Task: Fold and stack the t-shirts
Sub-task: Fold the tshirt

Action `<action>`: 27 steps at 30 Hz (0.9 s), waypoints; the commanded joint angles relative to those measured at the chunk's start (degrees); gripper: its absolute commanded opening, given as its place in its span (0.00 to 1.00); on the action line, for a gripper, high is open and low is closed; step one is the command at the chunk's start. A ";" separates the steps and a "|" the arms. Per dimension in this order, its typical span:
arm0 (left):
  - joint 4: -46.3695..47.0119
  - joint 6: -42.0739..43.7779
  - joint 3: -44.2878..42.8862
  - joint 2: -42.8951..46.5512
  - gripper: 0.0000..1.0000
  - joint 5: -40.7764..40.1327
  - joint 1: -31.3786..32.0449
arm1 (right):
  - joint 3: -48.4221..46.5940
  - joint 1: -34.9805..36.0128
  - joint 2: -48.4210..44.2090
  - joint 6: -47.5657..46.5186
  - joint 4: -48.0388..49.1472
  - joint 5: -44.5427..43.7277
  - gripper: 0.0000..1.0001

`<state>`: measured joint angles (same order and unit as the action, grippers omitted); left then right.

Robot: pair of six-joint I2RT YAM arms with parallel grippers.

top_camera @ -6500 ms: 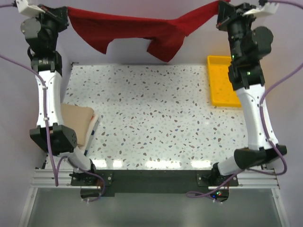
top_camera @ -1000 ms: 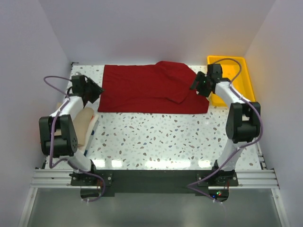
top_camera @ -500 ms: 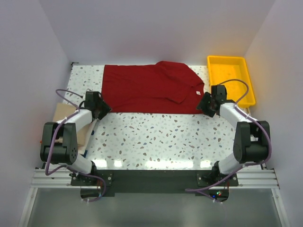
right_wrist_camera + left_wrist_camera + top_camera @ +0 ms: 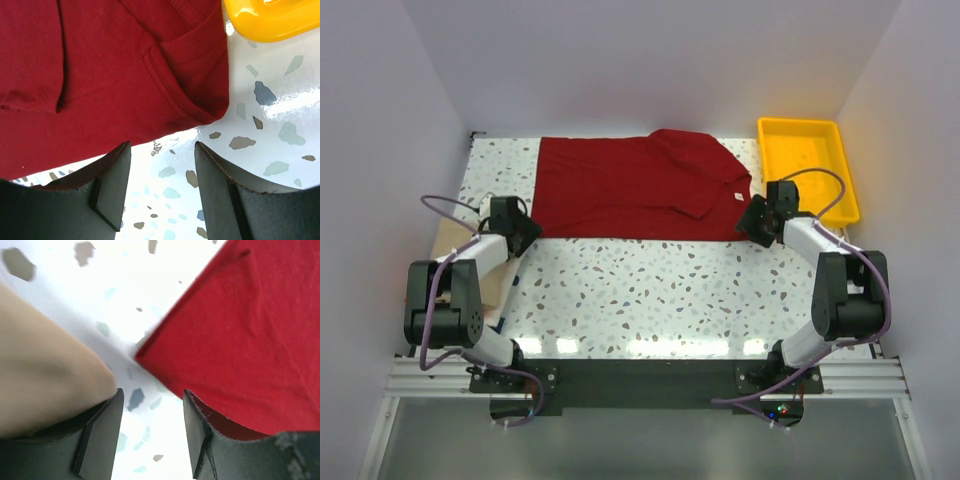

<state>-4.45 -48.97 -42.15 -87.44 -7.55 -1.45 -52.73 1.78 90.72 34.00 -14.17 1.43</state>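
Top external view gives me the dark red t-shirt [image 4: 635,190] spread flat across the far half of the table [image 4: 650,290], its long axis running left to right. My left gripper [image 4: 525,232] sits just off its near-left corner, my right gripper [image 4: 757,218] just off the near-right hem. The 2 claws gape, holding nothing. A tan t-shirt [image 4: 45,370] lies beside the left one. I judge each arm suits its own corner.
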 commanded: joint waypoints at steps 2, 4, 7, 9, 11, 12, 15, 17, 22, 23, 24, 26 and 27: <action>3.22 -0.16 1.11 0.60 0.56 -1.59 -2.85 | -1.41 -0.81 -0.19 -0.34 2.05 0.15 0.57; 3.57 -0.16 0.93 -0.01 0.57 -0.89 -3.55 | -1.41 -1.08 0.16 -0.42 2.05 0.24 0.57; 5.40 -0.07 0.23 -1.68 0.57 0.69 -3.64 | -1.23 -1.52 0.51 -0.43 2.13 0.41 0.57; 5.94 0.19 -0.21 -2.99 0.57 0.96 -3.64 | -1.06 -1.52 0.69 -0.60 2.31 0.50 0.58; 6.20 0.10 -0.48 -3.79 0.57 1.48 -4.08 | -0.88 -1.61 0.86 -0.60 2.40 0.50 0.58; 7.60 0.10 -0.30 -4.49 0.56 2.79 -4.34 | -0.80 -1.61 0.86 -0.60 2.40 0.59 0.58; 8.66 -0.51 -0.21 -5.37 0.54 4.03 -4.43 | -0.71 -1.61 1.13 -0.60 2.57 0.68 0.58; 9.10 -0.86 -0.21 -5.37 0.53 4.12 -4.35 | -0.71 -1.61 1.39 -0.60 2.66 0.50 0.58; 9.28 -1.48 -0.74 -5.55 0.46 4.12 -4.26 | -0.79 -1.61 2.71 -0.43 3.01 -0.55 0.58; 9.11 -1.48 -0.91 -5.64 0.43 4.04 -4.26 | -0.88 -1.61 2.88 -0.34 3.10 -0.90 0.58; 8.93 -1.57 -1.00 -5.72 0.41 3.95 -4.17 | -0.88 -1.69 3.23 -0.25 3.10 -1.25 0.58; 8.32 -1.74 -1.27 -5.90 0.35 3.34 -4.08 | -1.41 -1.61 4.03 0.01 3.10 -1.26 0.58; 8.23 -1.66 -1.35 -5.99 0.32 3.07 -4.08 | -1.58 -1.61 4.38 0.02 3.19 -2.21 0.58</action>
<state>3.33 -50.15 -41.71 -92.55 -3.46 -5.26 -52.73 0.32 94.21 33.87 -13.04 1.02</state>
